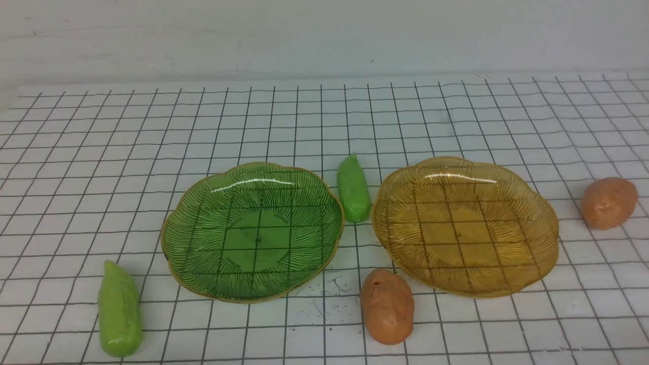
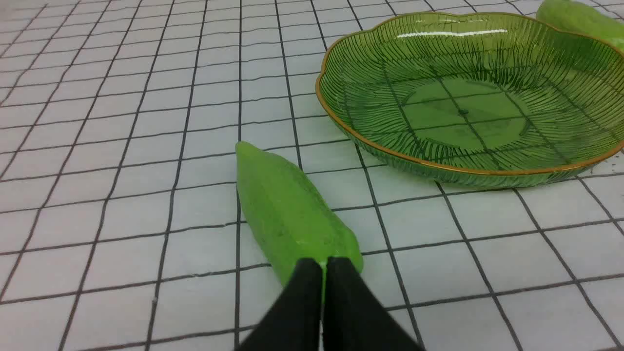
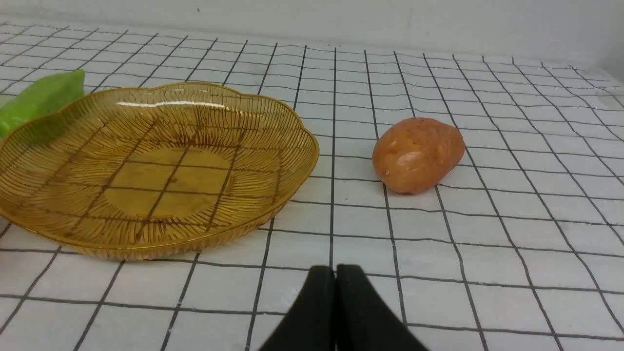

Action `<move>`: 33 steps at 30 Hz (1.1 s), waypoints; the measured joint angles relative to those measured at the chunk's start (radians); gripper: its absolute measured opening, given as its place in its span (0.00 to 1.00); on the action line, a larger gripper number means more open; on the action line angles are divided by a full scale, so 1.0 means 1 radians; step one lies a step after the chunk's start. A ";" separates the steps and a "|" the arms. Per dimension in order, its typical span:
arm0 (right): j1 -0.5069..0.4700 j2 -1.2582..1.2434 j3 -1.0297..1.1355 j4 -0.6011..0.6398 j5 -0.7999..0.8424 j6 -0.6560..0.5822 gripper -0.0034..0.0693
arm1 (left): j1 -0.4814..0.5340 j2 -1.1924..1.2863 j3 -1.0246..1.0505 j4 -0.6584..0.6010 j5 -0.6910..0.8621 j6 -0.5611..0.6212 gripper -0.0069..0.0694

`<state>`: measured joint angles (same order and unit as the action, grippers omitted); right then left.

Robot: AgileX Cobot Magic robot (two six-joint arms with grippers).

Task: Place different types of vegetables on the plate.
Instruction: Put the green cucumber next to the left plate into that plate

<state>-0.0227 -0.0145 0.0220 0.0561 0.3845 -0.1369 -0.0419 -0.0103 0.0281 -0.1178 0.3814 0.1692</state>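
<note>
We see the left gripper (image 2: 322,267) closed, above the table, short of a cucumber toy (image 2: 285,209); the right gripper (image 3: 335,274) closed, above the table, short of the amber plate (image 3: 204,234).

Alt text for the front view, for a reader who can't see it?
Two empty plates sit side by side on a gridded table: green plate left, amber plate right. One cucumber lies between them, a second cucumber near left; one potato lies before the gap, a second potato far right.
</note>
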 joint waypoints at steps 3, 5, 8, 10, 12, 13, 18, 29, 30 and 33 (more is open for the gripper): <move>0.000 0.000 0.000 0.000 0.000 0.000 0.03 | 0.000 0.000 0.000 0.000 0.000 0.000 0.08; 0.000 0.000 0.000 0.000 0.000 0.000 0.03 | 0.000 0.000 0.000 0.000 0.000 0.000 0.08; 0.000 0.000 0.000 0.000 0.000 0.000 0.03 | 0.000 0.000 0.000 0.000 0.000 0.000 0.08; 0.000 0.000 0.000 0.000 0.000 0.000 0.03 | 0.000 0.000 0.000 0.000 0.000 0.000 0.08; 0.000 0.000 0.000 0.000 0.000 0.000 0.03 | 0.000 0.000 0.000 0.000 0.000 0.001 0.08; 0.000 0.000 0.000 0.000 0.000 0.000 0.03 | 0.000 0.000 0.000 0.000 0.000 0.001 0.08; 0.000 0.000 0.000 0.000 0.000 0.000 0.03 | 0.000 0.000 0.000 0.000 0.000 0.001 0.08; 0.000 0.000 0.000 0.000 0.000 0.000 0.03 | 0.000 0.000 0.000 -0.309 -0.147 -0.093 0.08; 0.000 0.000 0.000 0.000 0.000 0.000 0.03 | 0.000 0.000 0.000 -0.351 -0.170 -0.097 0.08; 0.000 0.000 0.000 0.000 0.000 0.000 0.03 | 0.000 0.000 0.000 -0.450 -0.220 -0.097 0.08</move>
<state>-0.0227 -0.0145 0.0220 0.0561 0.3845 -0.1369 -0.0419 -0.0103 0.0281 -0.5676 0.1615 0.0718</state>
